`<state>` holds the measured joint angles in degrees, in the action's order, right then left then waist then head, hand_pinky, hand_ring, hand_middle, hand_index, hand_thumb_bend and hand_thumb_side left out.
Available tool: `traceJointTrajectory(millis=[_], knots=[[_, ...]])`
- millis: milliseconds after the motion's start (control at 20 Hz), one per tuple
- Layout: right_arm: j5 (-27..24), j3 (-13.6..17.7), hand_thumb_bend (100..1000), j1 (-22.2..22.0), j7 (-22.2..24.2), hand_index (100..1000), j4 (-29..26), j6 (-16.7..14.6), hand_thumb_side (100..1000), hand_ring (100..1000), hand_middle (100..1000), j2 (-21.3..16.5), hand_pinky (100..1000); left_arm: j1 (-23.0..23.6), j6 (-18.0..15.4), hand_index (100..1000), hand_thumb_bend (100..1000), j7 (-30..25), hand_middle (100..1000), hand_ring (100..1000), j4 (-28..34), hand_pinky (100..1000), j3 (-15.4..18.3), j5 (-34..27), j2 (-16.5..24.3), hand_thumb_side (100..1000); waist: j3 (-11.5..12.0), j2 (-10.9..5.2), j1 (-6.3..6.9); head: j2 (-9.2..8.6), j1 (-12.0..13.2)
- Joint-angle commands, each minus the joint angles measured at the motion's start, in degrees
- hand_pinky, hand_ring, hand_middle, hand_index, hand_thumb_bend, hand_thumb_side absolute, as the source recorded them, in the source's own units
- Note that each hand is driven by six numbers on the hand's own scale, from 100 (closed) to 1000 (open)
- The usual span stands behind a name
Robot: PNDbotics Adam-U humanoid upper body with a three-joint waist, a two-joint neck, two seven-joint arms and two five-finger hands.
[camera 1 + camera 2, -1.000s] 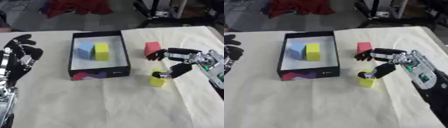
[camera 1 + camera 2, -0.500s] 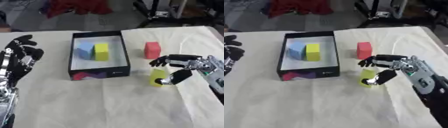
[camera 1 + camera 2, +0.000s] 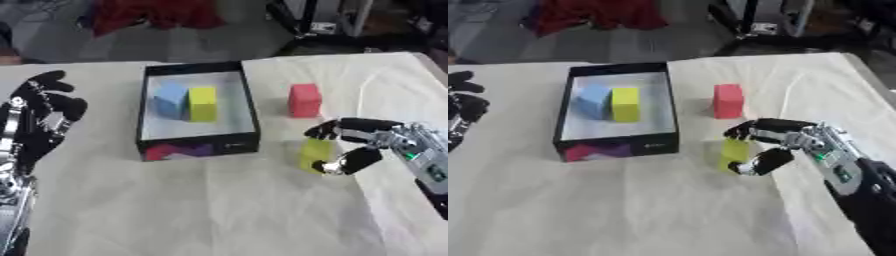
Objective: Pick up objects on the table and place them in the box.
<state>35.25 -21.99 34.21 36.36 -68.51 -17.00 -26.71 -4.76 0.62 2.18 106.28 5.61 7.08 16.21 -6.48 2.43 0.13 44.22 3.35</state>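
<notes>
Right hand (image 3: 367, 145) since dropped lower, fingers now curled round yellow-green block (image 3: 315, 155), apparently pinching it, on surface (image 3: 219, 210) at 4 o'clock of black box (image 3: 249, 105). Risk: block slipping, clipping box wall. Left hand (image 3: 39, 117) open, idle at 9 o'clock.

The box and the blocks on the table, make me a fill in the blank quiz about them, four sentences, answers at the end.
1. The black box holds a yellow block and a ____ block beside it.
2. The right hand is curled round a ____ block on the cloth.
3. The block standing alone, outside the box, is ____.
4. The open left hand shows at the view's ____ edge.

Missing words: blue; yellow-green; red; left
</notes>
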Motion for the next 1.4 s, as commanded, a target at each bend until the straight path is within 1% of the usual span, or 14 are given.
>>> traceJointTrajectory(millis=[50,150,200,250,300,350,400,500,600,800,900,1100,1250,1400], knots=[[1.2,0.9,268,0.8,-1.4,981,0.3,-0.2,594,850,809,-0.4,840,-0.4,0.0,804,852,-0.1,603,565,0.6,600,0.5,0.3,0.6,653,0.0,-1.16,0.2,-0.1,-0.2],[1.8,1.0,242,0.8,-2.5,961,0.5,-0.2,573,832,745,-0.3,833,-0.4,0.0,804,846,-0.1,603,565,0.6,602,0.4,0.3,0.5,654,0.0,-1.16,0.21,-0.1,-0.2],[2.1,1.1,195,0.8,-3.2,925,0.5,-0.1,532,807,656,-0.3,825,-0.4,0.0,804,850,-0.1,603,564,0.7,603,0.4,0.3,0.5,654,0.0,-1.17,0.21,-0.1,-0.2],[2.3,1.2,174,0.9,-4.2,903,0.3,-0.1,510,792,611,-0.3,820,-0.4,0.0,804,849,-0.1,603,564,0.7,603,0.4,0.4,0.5,654,0.1,-1.17,0.21,-0.1,-0.2],[2.6,1.2,135,0.9,-5.4,848,0.1,-0.1,459,760,531,-0.4,809,-0.4,0.0,804,848,-0.1,603,564,0.7,603,0.4,0.4,0.5,654,0.1,-1.18,0.2,-0.1,-0.2],[2.8,1.3,120,0.9,-6.9,819,-0.2,-0.1,436,745,499,-0.4,802,-0.4,0.0,804,848,-0.1,603,564,0.7,603,0.5,0.4,0.5,654,0.1,-1.19,0.2,-0.1,-0.2],[3.0,1.4,100,0.9,-8.6,755,-0.5,-0.1,389,706,434,-0.5,785,-0.4,0.0,804,848,-0.1,603,564,0.7,603,0.5,0.4,0.5,654,0.1,-1.2,0.19,-0.1,-0.2],[3.1,1.5,100,1.0,-12.4,683,-1.4,0.1,351,664,358,-0.7,765,-0.4,0.0,804,847,-0.1,603,564,0.7,603,0.5,0.4,0.5,654,0.2,-1.19,0.18,-0.1,-0.2],[2.8,1.7,100,1.1,-15.6,633,-2.6,0.2,331,630,304,-1.1,754,-0.4,0.0,804,846,-0.1,603,564,0.7,603,0.5,0.3,0.4,655,0.2,-1.17,0.16,-0.1,-0.2],[0.5,2.3,100,1.7,-18.4,609,-6.7,1.0,314,605,271,-2.4,748,-0.5,0.0,804,846,-0.1,603,568,0.7,603,0.5,0.4,0.4,654,0.2,-1.14,0.14,-0.1,-0.1],[-1.5,2.8,100,2.5,-18.5,608,-9.0,1.7,309,604,269,-3.4,748,-0.5,0.0,804,847,-0.1,603,568,0.7,603,0.5,0.4,0.5,654,0.2,-1.13,0.15,-0.1,-0.1],[-6.9,4.0,100,6.3,-18.0,616,-12.1,3.9,289,606,271,-5.8,752,-0.6,-0.1,803,848,-0.3,603,569,1.0,604,0.3,0.3,0.3,655,0.7,-1.22,0.26,-0.1,-0.2],[-9.2,5.1,100,10.5,-17.1,626,-11.5,5.4,281,608,276,-6.6,757,-1.0,-0.1,803,851,-0.6,602,568,1.1,603,0.0,0.2,0.0,653,1.7,-1.21,0.36,-0.1,-0.8],[-9.1,6.3,100,15.2,-16.6,637,-7.4,6.3,282,611,284,-5.2,762,-1.7,-0.3,802,851,-0.9,602,568,1.2,603,-0.5,-0.3,-0.9,653,3.3,-1.11,0.49,-0.1,-2.1]])
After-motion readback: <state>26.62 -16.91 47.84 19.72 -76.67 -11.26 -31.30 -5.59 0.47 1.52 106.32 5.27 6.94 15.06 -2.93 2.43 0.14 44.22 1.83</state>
